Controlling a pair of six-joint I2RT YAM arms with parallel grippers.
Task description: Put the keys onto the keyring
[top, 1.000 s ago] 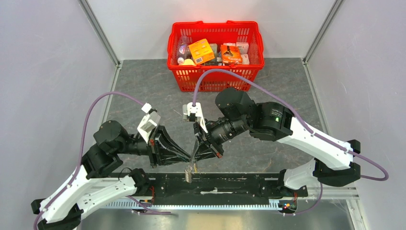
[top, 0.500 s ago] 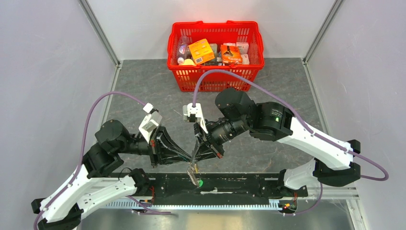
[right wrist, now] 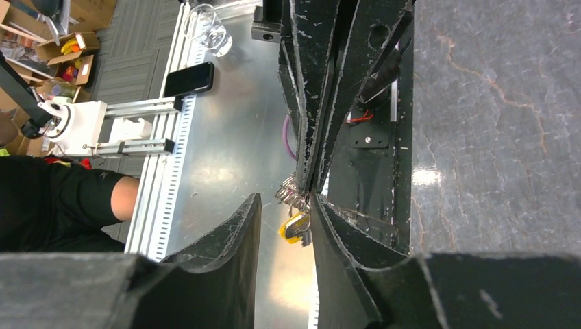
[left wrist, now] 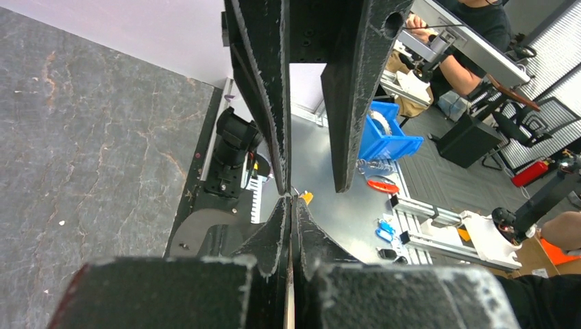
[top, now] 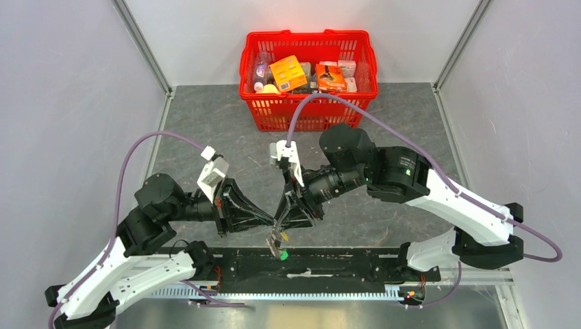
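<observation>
My left gripper [top: 269, 223] is shut on the keyring [top: 275, 238], a thin wire loop hanging from its tips above the black base rail. The green key [top: 282, 255] dangles at the bottom of the ring. In the right wrist view the ring's coiled part [right wrist: 288, 189] sits at the left gripper's shut tips, with the yellow key [right wrist: 294, 225] hanging under it. My right gripper [right wrist: 286, 200] is open, and the ring and yellow key lie between its fingers, close to the right one. In the left wrist view my left gripper [left wrist: 291, 199] is shut, and the yellow key [left wrist: 306, 197] peeks out beside its tips.
A red plastic basket [top: 255, 103] full of packaged goods stands at the back of the grey stone table. The black base rail [top: 342, 264] runs along the near edge under the grippers. Grey walls close off both sides.
My right arm has drawn back a little to the right. The ring has swung under the left gripper's tips and the green key has come into view hanging below. The left arm has barely moved.
</observation>
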